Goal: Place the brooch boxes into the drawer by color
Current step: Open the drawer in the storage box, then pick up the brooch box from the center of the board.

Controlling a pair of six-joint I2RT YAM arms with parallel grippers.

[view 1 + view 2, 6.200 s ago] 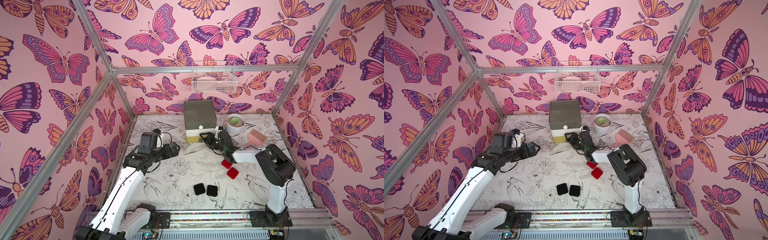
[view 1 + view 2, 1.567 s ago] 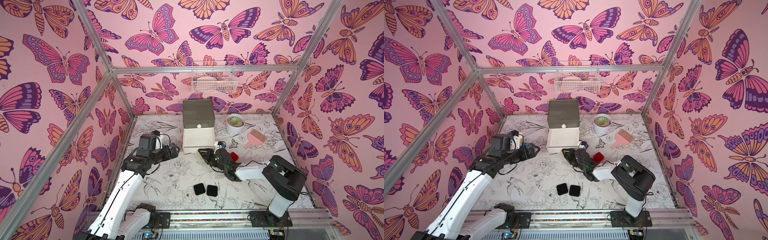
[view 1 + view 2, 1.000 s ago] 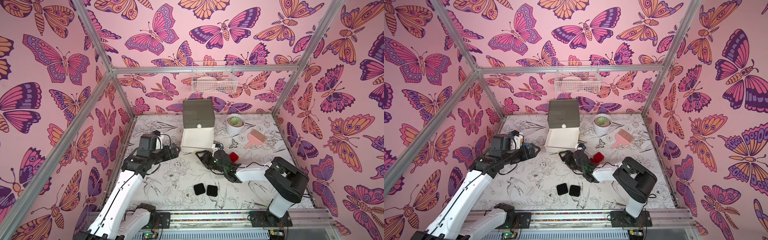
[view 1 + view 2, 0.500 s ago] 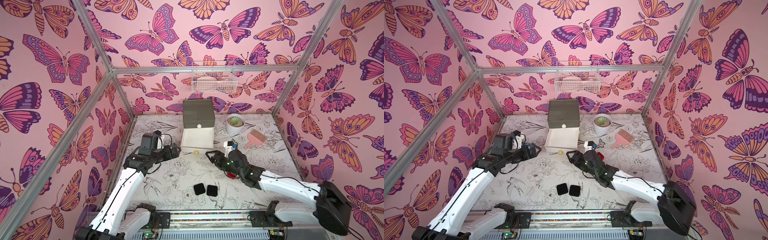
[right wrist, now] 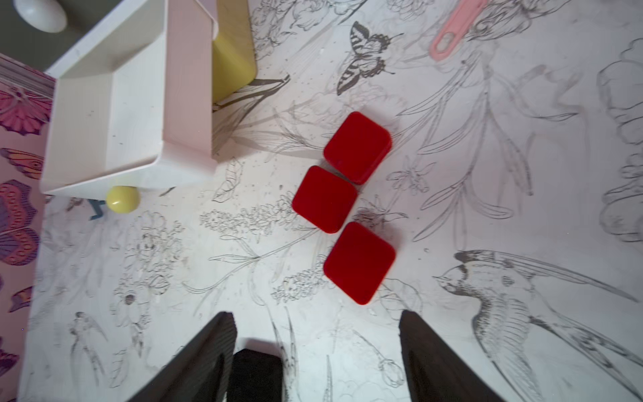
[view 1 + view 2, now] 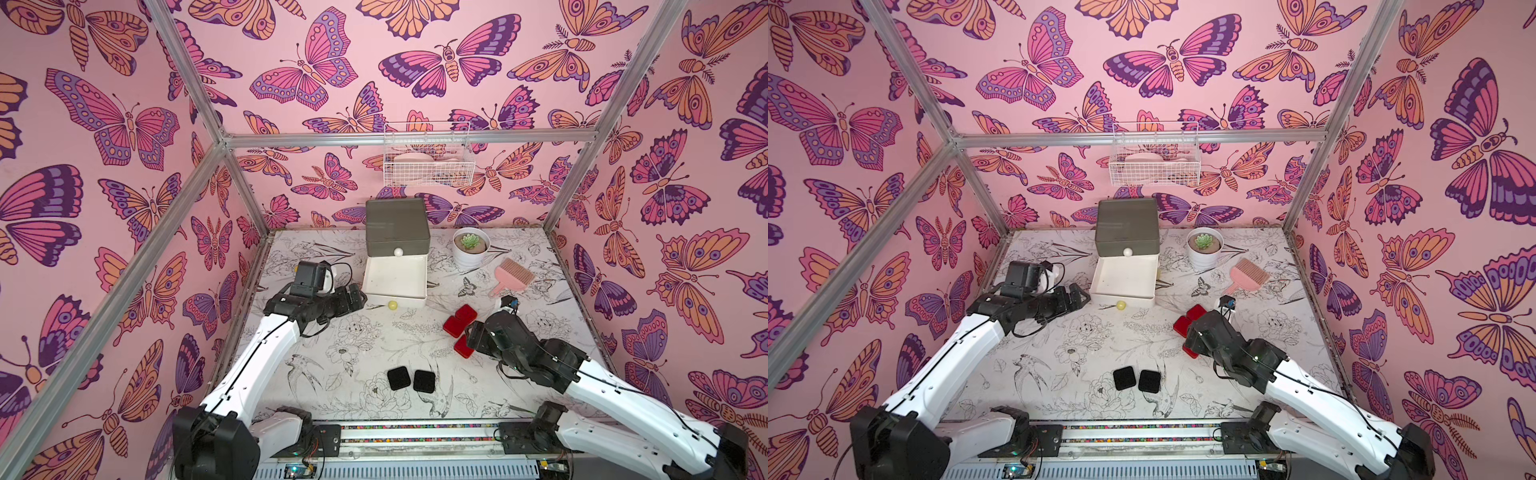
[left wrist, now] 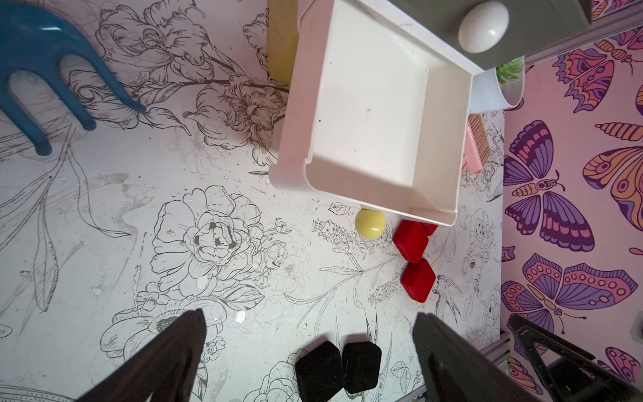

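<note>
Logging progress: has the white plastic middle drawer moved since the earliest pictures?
Yes. The white drawer has slid forward out of the grey-topped chest.

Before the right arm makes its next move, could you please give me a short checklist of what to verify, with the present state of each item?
1. White middle drawer pulled out and empty: ok.
2. Right gripper open, holding nothing: ok.
3. Left gripper open, clear of the drawer: ok.
4. Three red boxes lying flat on the table beside the drawer: ok.
5. Room for the fingers around a single red box: cannot tell; they lie packed close together.
6. Two black boxes out of the path from the red boxes to the drawer: ok; they sit nearer the front edge.
</note>
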